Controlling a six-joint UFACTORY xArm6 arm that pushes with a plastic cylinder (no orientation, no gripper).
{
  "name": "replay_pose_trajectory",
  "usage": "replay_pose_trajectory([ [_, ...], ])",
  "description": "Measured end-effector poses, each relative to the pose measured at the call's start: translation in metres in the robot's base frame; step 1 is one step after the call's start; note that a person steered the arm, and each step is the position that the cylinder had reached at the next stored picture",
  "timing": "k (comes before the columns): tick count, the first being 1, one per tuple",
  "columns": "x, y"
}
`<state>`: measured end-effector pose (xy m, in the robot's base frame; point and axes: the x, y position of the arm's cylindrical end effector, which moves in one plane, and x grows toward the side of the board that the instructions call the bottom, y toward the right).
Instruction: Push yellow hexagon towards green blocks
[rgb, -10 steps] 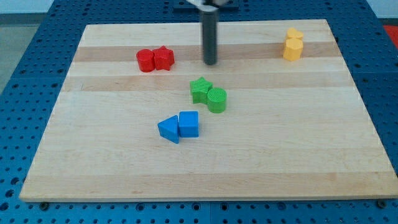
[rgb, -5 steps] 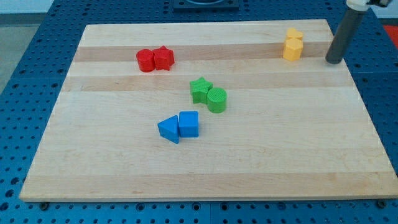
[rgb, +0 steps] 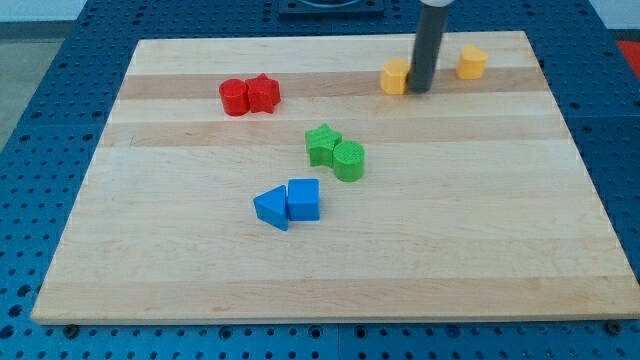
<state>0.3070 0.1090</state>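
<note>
**Hexagon split from its partner**

Camera view: my tip (rgb: 421, 89) touches the yellow hexagon's (rgb: 396, 76) right side at upper centre, having shoved it left, away from the other yellow block (rgb: 472, 62). There is no pincer. The green star (rgb: 322, 144) and green cylinder (rgb: 348, 160) lie mid-board, so progress is partial.

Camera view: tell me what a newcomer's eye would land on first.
The dark rod stands out near the view's top, my tip pressed against the right side of a yellow hexagon, with a second yellow block apart to the right. Mid-board, a green star and green cylinder touch. Red blocks sit upper left, blue blocks below centre.
</note>
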Motion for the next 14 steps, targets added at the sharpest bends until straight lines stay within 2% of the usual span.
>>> replay_pose_trajectory([
  [1, -0.007, 0.0],
  [3, -0.05, -0.007],
  [4, -0.054, -0.04],
  [5, -0.035, -0.09],
  [6, -0.016, -0.112],
  [8, -0.038, -0.081],
  [9, -0.025, -0.065],
  [10, 0.008, -0.079],
  [12, 0.019, -0.079],
  [13, 0.003, -0.028],
  [14, 0.007, 0.004],
])
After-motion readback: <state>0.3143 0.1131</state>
